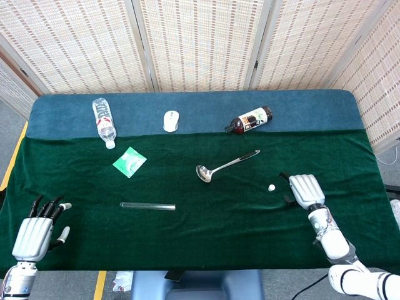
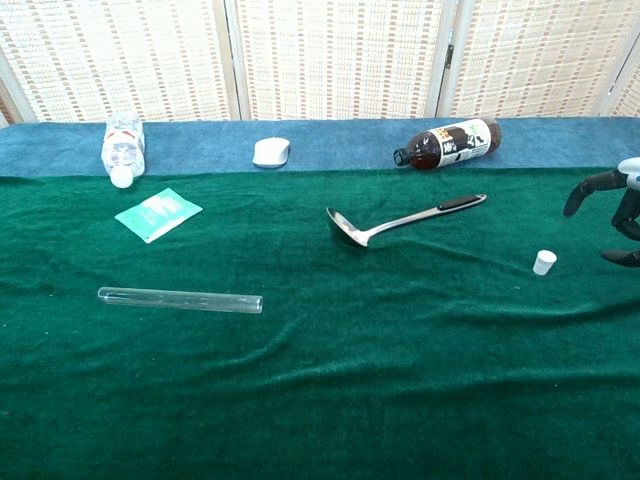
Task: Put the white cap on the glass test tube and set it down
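Note:
The glass test tube point(image 1: 147, 205) point(image 2: 180, 299) lies on its side on the green cloth, left of centre, with nothing touching it. The small white cap point(image 1: 272, 187) point(image 2: 543, 262) sits alone on the cloth at the right. My right hand point(image 1: 302, 189) point(image 2: 612, 205) hovers just right of the cap, apart from it, fingers bent downward and holding nothing. The chest view shows it only partly, at the frame's right edge. My left hand point(image 1: 36, 230) hovers at the near left corner, fingers spread and empty, far from the tube.
A metal ladle point(image 1: 225, 165) lies between tube and cap. A green packet point(image 1: 129, 162) lies beyond the tube. On the blue strip at the back lie a water bottle point(image 1: 104, 120), a white mouse point(image 1: 170, 120) and a dark bottle point(image 1: 249, 120).

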`<state>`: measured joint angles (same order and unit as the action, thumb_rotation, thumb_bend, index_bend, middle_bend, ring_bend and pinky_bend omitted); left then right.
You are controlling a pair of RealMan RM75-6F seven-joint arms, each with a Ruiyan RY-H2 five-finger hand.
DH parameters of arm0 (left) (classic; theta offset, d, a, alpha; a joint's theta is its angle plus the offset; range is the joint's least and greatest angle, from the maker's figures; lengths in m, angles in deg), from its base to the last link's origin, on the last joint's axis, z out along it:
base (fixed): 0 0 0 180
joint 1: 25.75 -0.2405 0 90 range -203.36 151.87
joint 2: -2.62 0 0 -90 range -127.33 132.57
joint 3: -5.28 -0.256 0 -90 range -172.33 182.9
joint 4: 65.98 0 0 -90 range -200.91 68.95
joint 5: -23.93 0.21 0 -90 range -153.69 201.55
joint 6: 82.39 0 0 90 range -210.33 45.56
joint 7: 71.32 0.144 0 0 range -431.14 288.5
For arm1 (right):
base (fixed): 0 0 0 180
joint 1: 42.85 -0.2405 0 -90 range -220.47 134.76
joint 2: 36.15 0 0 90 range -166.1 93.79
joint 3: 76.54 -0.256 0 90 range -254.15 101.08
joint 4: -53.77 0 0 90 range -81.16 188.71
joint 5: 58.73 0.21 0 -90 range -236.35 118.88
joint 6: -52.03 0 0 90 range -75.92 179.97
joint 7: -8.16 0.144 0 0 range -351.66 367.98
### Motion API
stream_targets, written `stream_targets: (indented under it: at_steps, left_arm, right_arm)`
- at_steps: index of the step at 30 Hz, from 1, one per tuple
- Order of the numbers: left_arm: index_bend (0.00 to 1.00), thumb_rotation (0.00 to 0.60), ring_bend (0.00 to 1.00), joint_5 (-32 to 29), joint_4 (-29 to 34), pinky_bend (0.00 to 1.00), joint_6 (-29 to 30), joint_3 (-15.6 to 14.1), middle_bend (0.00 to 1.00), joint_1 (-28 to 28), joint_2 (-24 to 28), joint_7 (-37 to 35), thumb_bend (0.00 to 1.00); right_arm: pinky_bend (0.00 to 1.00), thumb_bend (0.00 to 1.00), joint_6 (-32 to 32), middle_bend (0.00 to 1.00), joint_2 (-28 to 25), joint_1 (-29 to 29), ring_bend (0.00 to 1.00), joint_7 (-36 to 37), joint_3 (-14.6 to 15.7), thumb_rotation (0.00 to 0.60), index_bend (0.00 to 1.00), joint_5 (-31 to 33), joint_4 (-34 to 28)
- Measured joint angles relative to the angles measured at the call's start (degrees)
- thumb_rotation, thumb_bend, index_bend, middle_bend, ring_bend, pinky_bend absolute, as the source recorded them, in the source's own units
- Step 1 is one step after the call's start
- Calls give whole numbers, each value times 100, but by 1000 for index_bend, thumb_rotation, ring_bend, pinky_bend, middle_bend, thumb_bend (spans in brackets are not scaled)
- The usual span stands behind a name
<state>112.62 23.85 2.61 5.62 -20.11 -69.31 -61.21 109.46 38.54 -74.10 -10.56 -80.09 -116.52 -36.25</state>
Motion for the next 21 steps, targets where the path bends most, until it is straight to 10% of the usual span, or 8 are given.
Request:
stream_targets:
  at_steps: [21]
  left_arm:
    - [285, 600, 223, -75, -9, 5, -90, -10, 188, 16, -37, 67, 403]
  right_arm:
    - [1000, 385, -435, 910, 783, -351, 1000, -418, -161, 600, 413, 245, 928]
